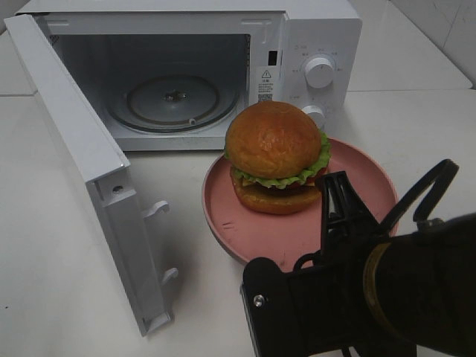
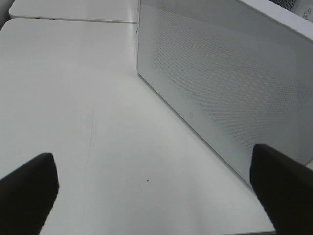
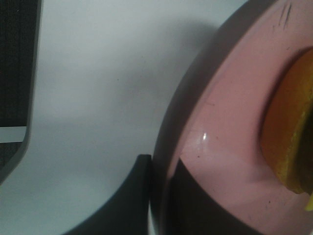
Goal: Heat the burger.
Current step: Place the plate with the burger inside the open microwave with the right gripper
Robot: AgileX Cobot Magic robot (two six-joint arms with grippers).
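Nearest the high camera: right gripper (image 1: 335,192), jaws clamped on the near rim of the pink plate (image 1: 245,223). My right wrist view confirms it, one dark finger under the rim's outer side and one on the inner face.

The burger (image 1: 275,149) sits upright on the plate, toward its far side, just beyond the gripper and not touched by it. The plate is held above the white table (image 1: 52,282), directly in front of the microwave (image 1: 320,37).

The door (image 1: 82,149) is swung fully open to the left. The left gripper (image 2: 152,164) shows only in its wrist view: fingers wide apart, holding nothing, over bare table beside the door's perforated panel.

Farthest: glass turntable (image 1: 172,100) in the cavity, nothing on it.
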